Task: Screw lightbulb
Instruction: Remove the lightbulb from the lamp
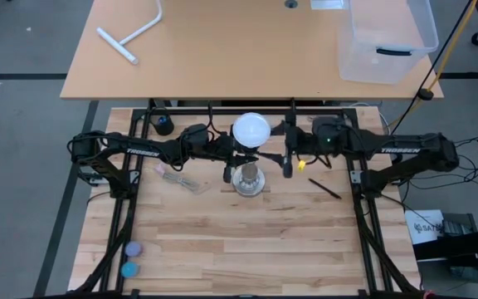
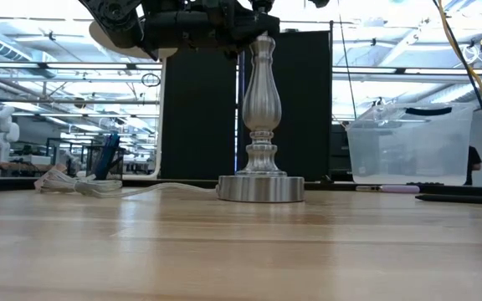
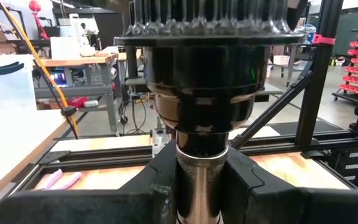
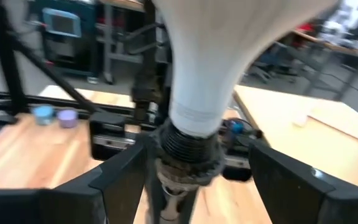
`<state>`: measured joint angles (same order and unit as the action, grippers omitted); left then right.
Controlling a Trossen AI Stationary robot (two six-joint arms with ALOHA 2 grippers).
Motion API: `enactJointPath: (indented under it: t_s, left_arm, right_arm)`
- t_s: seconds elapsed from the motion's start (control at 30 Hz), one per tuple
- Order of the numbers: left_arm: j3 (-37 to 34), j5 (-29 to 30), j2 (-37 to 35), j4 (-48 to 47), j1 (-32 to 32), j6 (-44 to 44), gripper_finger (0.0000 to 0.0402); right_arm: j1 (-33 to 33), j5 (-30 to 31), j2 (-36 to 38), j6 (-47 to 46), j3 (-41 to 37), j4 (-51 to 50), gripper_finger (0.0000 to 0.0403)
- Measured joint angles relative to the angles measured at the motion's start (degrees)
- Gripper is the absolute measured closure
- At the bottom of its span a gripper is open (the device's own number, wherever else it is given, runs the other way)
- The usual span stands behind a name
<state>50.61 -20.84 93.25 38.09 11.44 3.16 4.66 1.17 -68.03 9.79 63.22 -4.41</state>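
Observation:
The lightbulb (image 1: 251, 130), white with a round globe and a tapering neck (image 4: 210, 68), stands upright with its lower end in the black socket (image 3: 201, 93) on top of a silvery metal post (image 2: 262, 109). My left gripper (image 3: 201, 180) comes from the table's left and is shut on the post just under the socket. My right gripper (image 4: 199, 152) is on the bulb's right in the high view (image 1: 288, 158). It is open, with a finger on each side of the socket and the bulb's neck, touching neither. My left gripper pinches the post's thin upper neck (image 3: 201, 193), right below the black socket, between its two fingers. The fingers come level from the table's left and lie across the upright post. The post stands on its round base (image 2: 260, 188) on the table.
A black pen (image 1: 324, 188) lies right of the post, and a bundled pale cord (image 1: 181, 178) lies left of it. Two round pads (image 1: 131, 257) sit near the front left corner. On the far table are a clear plastic bin (image 1: 387, 41) and a white T-shaped pipe (image 1: 131, 33).

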Motion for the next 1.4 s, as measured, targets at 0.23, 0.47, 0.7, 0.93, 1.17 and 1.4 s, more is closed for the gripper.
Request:
enactJointPath:
  t_s: [0.23,0.47,0.7,0.93,1.17,1.4]
  left_arm:
    - [0.0,0.3,0.0,0.0,0.0,0.1,0.0330]
    - [0.0,0.5,0.0,0.0,0.0,0.1,0.0330]
    - [0.0,0.6,0.0,0.0,0.0,0.0,0.0330]
    - [0.0,0.8,0.0,0.0,0.0,-0.3,0.0330]
    - [0.0,2.1,0.0,0.0,0.0,-0.8,0.0330]
    - [0.0,2.5,0.0,0.0,0.0,-1.0,0.0330]
  right_arm:
    - [-6.1,10.7,-1.2,-2.9,-0.9,-0.5,0.0133]
    - [-11.9,25.6,-1.0,-2.5,-7.0,9.5,0.0133]
    - [-12.1,27.2,-1.4,-1.2,-15.4,30.2,0.0133]
    - [-11.4,27.3,-3.3,1.8,-16.4,40.3,0.0133]
    - [-11.4,26.9,-8.2,5.6,-15.7,47.8,0.0133]
    - [-11.1,25.8,-11.5,6.8,-11.6,49.8,0.0133]
